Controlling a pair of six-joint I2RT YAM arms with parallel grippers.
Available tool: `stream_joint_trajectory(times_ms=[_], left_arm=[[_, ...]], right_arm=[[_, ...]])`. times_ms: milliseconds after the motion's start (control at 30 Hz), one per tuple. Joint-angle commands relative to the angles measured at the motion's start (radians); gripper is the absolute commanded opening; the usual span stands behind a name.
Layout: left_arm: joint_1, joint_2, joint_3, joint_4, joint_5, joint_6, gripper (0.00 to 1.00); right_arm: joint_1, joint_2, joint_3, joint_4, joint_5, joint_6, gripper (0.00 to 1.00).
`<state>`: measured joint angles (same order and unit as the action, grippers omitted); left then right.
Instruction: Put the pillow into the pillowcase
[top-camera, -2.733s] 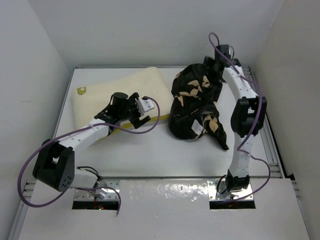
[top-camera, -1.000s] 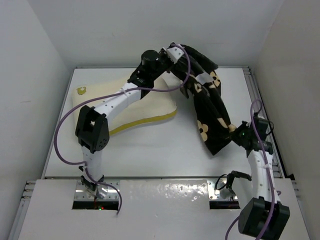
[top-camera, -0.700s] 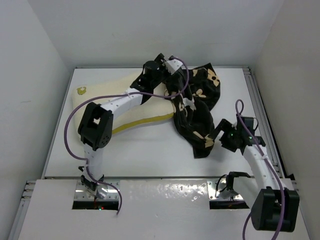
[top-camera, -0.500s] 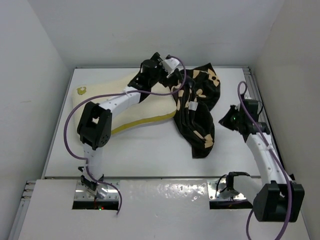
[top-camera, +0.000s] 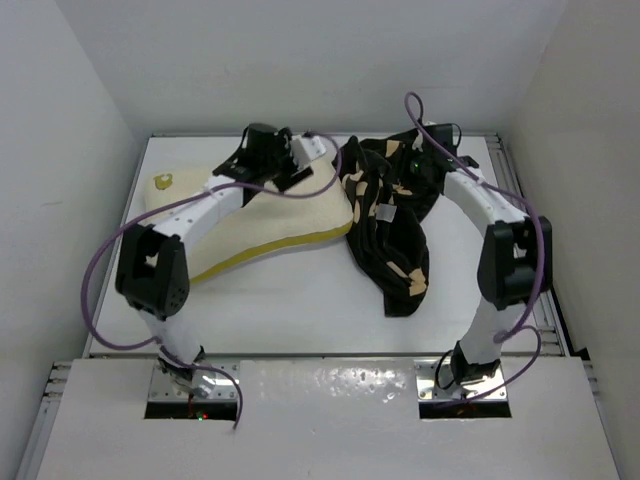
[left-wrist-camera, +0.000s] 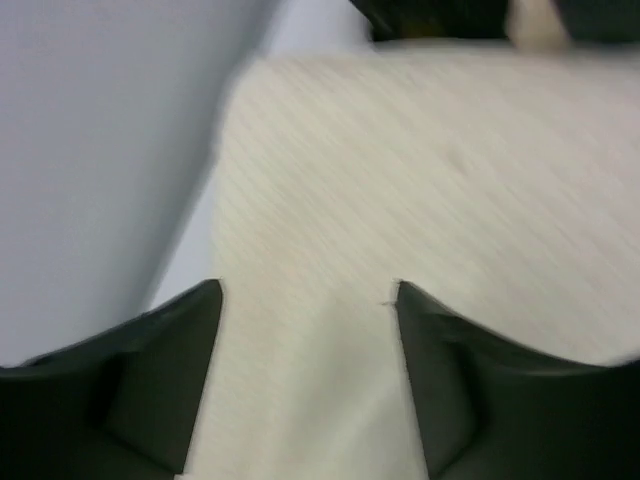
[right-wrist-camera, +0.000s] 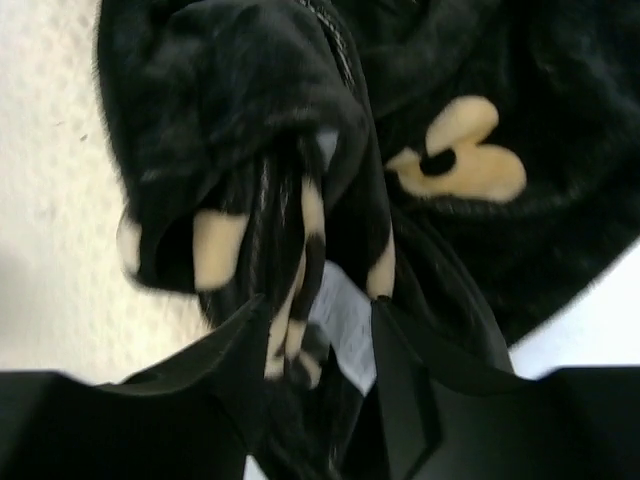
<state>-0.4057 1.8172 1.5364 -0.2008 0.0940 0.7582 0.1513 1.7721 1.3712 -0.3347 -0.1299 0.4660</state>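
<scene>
The cream pillow (top-camera: 265, 225) with its yellow side band lies left of centre, its gold emblem (top-camera: 163, 182) at the far left corner. The black, tan-flowered pillowcase (top-camera: 395, 235) lies crumpled to its right, touching the pillow's right end. My left gripper (top-camera: 293, 168) hovers over the pillow's far edge. It is open, with only the cream surface (left-wrist-camera: 420, 170) under the left gripper (left-wrist-camera: 305, 295). My right gripper (top-camera: 408, 165) is over the pillowcase's far part. The right gripper (right-wrist-camera: 318, 305) is open, with dark folds (right-wrist-camera: 250, 130) and a white label (right-wrist-camera: 345, 325) between its fingers.
White walls close in the table (top-camera: 280, 310) on the left, far and right sides. A metal rail (top-camera: 545, 290) runs along the right edge. Purple cables loop off both arms above the pillow and the pillowcase.
The left gripper let go of the lifted pillowcase and moved left over the pillow. The pillowcase dropped into a heap. The right arm swung from the near right to the far side and opened.
</scene>
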Motion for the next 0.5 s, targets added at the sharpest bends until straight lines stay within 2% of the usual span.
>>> stream_joint_trajectory(times_ms=[0, 33, 100, 167, 267, 300, 367, 400, 467], left_arm=[[0.021, -0.148, -0.217, -0.166, 0.157, 0.265, 0.74], [0.051, -0.204, -0.340, -0.149, 0.180, 0.330, 0.81], [0.080, -0.246, -0.448, -0.112, 0.205, 0.380, 0.99], [0.116, -0.262, -0.554, -0.052, 0.185, 0.417, 1.00], [0.137, -0.227, -0.582, -0.068, 0.150, 0.467, 1.00], [0.136, -0.219, -0.600, -0.068, 0.138, 0.483, 1.00], [0.130, -0.213, -0.634, -0.022, 0.121, 0.521, 1.00], [0.122, -0.213, -0.675, 0.010, 0.104, 0.535, 1.00], [0.116, -0.207, -0.705, 0.024, 0.095, 0.575, 0.99]], right_arm=[[0.033, 0.107, 0.109, 0.046, -0.060, 0.019, 0.46], [0.045, 0.127, 0.117, 0.052, -0.059, 0.013, 0.51], [0.074, 0.164, 0.132, 0.062, -0.051, 0.011, 0.53], [0.090, 0.214, 0.135, 0.072, -0.039, 0.029, 0.57], [0.099, 0.274, 0.143, 0.082, -0.036, 0.071, 0.61], [0.105, 0.288, 0.143, 0.089, -0.034, 0.086, 0.58], [0.114, 0.322, 0.144, 0.098, -0.034, 0.097, 0.41], [0.122, 0.331, 0.147, 0.103, -0.034, 0.111, 0.20], [0.125, 0.336, 0.146, 0.108, -0.033, 0.141, 0.02]])
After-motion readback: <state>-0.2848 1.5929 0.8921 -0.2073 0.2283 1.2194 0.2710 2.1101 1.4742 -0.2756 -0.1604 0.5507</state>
